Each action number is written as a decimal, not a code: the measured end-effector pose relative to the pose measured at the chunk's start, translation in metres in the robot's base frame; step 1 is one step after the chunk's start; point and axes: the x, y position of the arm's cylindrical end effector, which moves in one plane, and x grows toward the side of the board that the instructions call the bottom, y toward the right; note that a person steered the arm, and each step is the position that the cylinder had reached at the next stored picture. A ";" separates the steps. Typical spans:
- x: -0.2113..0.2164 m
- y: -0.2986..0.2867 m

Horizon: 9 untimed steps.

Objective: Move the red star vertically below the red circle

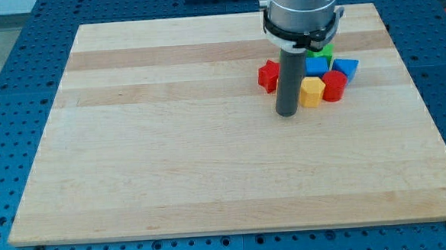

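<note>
The red star sits just up-left of my tip. The red circle lies right, probably beyond the yellow block. My tip is a bare rod, grasping nothing.

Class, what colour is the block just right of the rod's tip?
Yellow, best seen in the camera view, beside my tip.

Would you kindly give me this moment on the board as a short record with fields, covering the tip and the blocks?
surface: wooden board on a blue perforated table
my tip: on the board, at the cluster's lower left edge
red star: just left of the rod
red circle: at the cluster's lower right
yellow block: between rod and red circle
blue blocks
green block: at the cluster's top, mostly hidden
</note>
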 end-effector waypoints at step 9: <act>-0.050 0.062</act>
